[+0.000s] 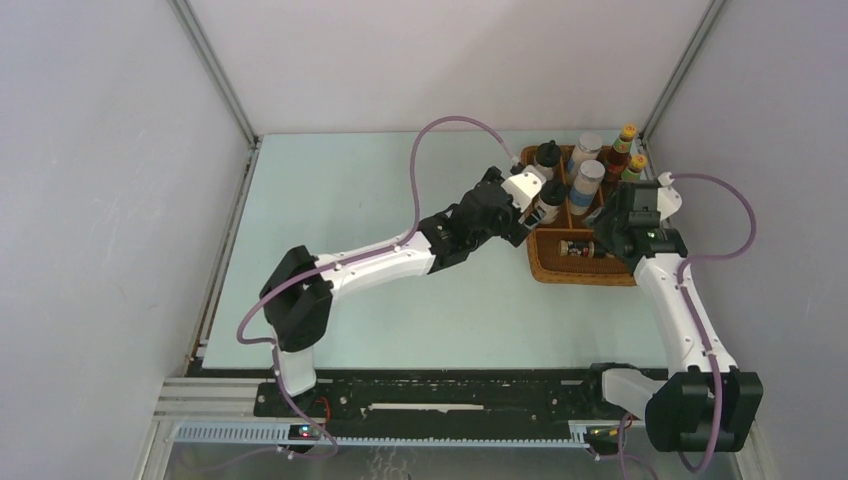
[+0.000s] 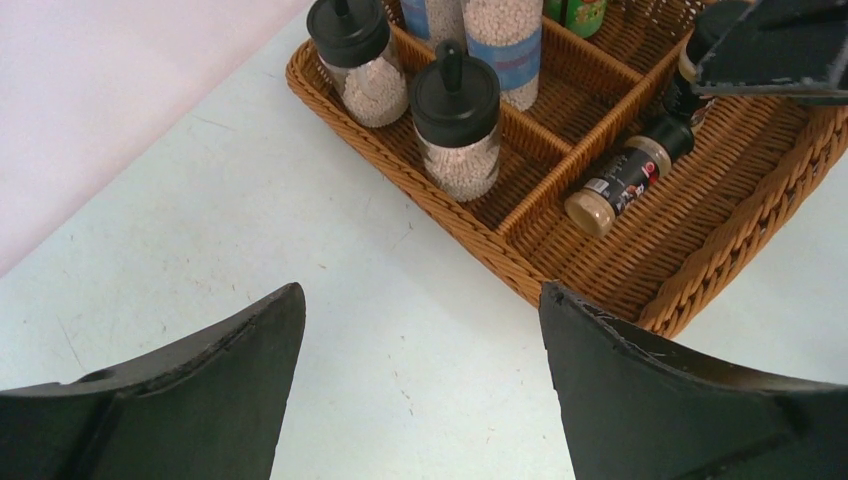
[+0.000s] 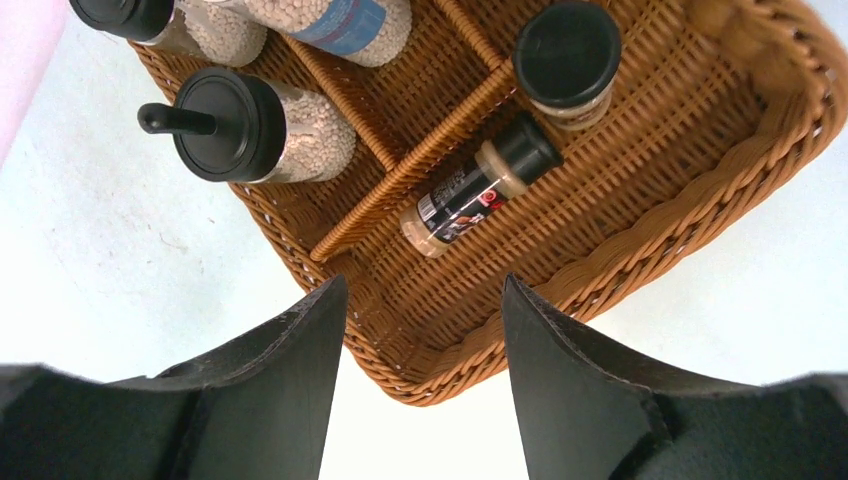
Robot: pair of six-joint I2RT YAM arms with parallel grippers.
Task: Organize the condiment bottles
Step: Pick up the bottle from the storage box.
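The brown wicker tray (image 1: pixel 585 278) holds the condiment bottles. Two black-lidded white jars (image 2: pixel 458 115) (image 2: pixel 358 55) stand in its left compartment. Blue-label jars (image 1: pixel 588 172) and red sauce bottles (image 1: pixel 627 135) stand behind. One tiny dark jar (image 3: pixel 470 192) lies on its side in the near compartment, and another (image 3: pixel 568 55) stands upright beside it. My left gripper (image 2: pixel 420 300) is open and empty over the table, just left of the tray. My right gripper (image 3: pixel 423 290) is open and empty above the tray's near corner.
The tray's wicker rim (image 3: pixel 650 250) and inner dividers (image 2: pixel 560 170) stand close to both grippers. The right gripper's finger (image 2: pixel 780 50) reaches into the left wrist view over the tray. White enclosure walls (image 1: pixel 120 200) stand on the left, back and right.
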